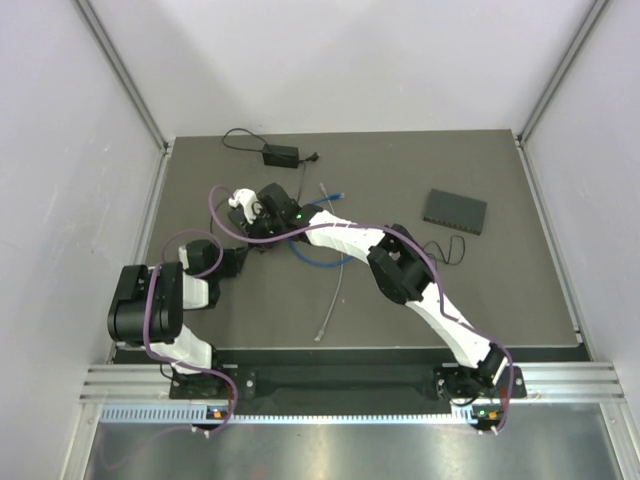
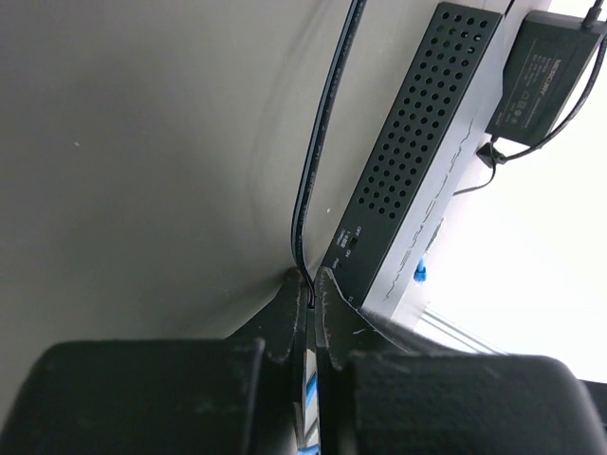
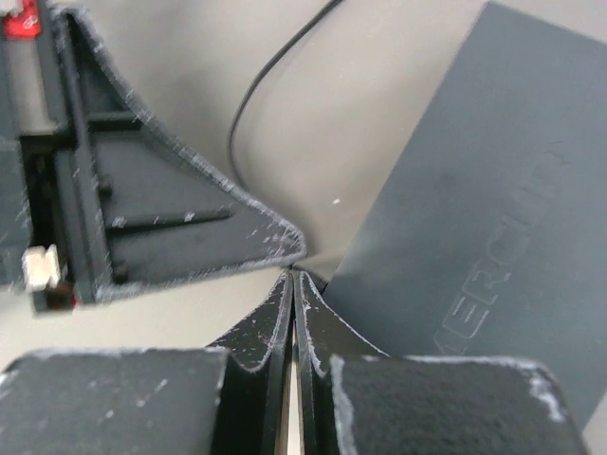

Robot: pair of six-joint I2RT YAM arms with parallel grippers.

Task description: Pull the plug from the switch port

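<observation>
Left claw (image 2: 309,284) is clenched on a thin black cable (image 2: 318,142) just beside the switch (image 2: 408,161) corner. The right claw (image 3: 292,282) is clenched too, its tips against the switch's casing, gripping nothing I can make out. Neither plug nor port shows (that face is turned away). The risk, as I judge it, is that the network switch drags across the desk (image 2: 142,142) with the cable if left unbraced, or the cable slips through the pads. No containers show.

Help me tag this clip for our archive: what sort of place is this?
Probably a lab robot test cell, not a home or office: plain white walls and aluminium framing enclose a dark table holding a network switch, power adapter and black cable.
</observation>
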